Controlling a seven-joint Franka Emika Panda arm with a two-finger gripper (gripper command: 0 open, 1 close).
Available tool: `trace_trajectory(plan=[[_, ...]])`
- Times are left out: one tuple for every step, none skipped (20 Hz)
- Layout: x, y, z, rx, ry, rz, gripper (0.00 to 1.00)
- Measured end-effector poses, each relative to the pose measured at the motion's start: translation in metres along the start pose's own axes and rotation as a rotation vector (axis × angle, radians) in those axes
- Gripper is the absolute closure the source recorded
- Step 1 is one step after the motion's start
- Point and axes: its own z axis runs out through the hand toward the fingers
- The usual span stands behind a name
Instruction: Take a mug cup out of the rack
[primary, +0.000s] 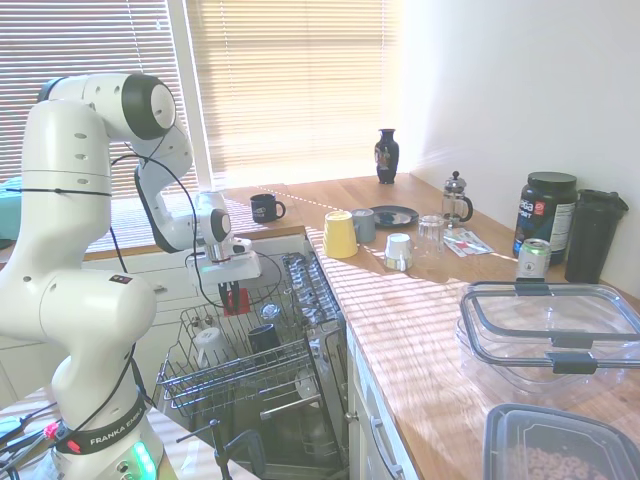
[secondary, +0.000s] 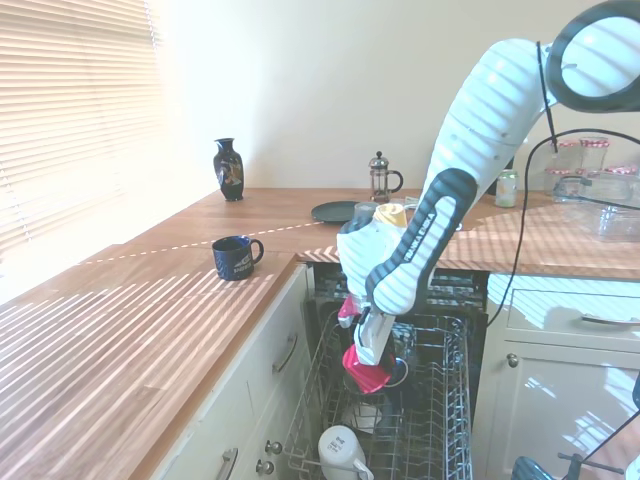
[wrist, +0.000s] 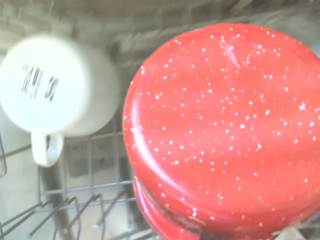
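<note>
The red mug cup (secondary: 368, 372) hangs bottom-up in my gripper (secondary: 358, 345), just above the grey wire rack (secondary: 440, 420). My gripper is shut on the mug. In the first exterior view the gripper (primary: 236, 290) sits over the rack (primary: 230, 378), and only a red sliver of the mug (primary: 237, 300) shows beneath it. The wrist view is filled by the mug's speckled red base (wrist: 225, 130), with rack wires below it.
A white mug (secondary: 340, 450) (wrist: 55, 85) lies in the rack next to the red one, and a dark mug (primary: 265, 338) stands further in. A navy mug (secondary: 235, 257) stands on the wooden counter. Cups, a French press (primary: 456, 197) and tubs crowd the counter on the other side.
</note>
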Motion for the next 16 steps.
trace_trajectory(plan=[[0.003,0.012,-0.016,0.020,0.013,0.024,1.00],[0.006,0.026,-0.031,0.040,0.020,0.048,1.00],[0.009,0.040,-0.046,0.063,0.028,0.073,1.00],[0.011,0.055,-0.059,0.088,0.033,0.098,1.00],[0.013,0.071,-0.072,0.112,0.037,0.122,1.00],[0.015,0.085,-0.083,0.131,0.039,0.146,1.00],[0.018,0.099,-0.091,0.147,0.040,0.170,1.00],[0.020,0.112,-0.099,0.162,0.037,0.195,1.00],[0.024,0.125,-0.106,0.177,0.036,0.219,1.00],[0.027,0.137,-0.111,0.188,0.038,0.243,1.00],[0.031,0.150,-0.113,0.198,0.038,0.266,1.00],[0.034,0.163,-0.114,0.208,0.035,0.288,1.00],[0.038,0.176,-0.114,0.218,0.028,0.308,1.00],[0.042,0.188,-0.113,0.230,0.023,0.332,1.00],[0.046,0.200,-0.113,0.240,0.018,0.358,1.00],[0.050,0.210,-0.115,0.251,0.013,0.383,1.00]])
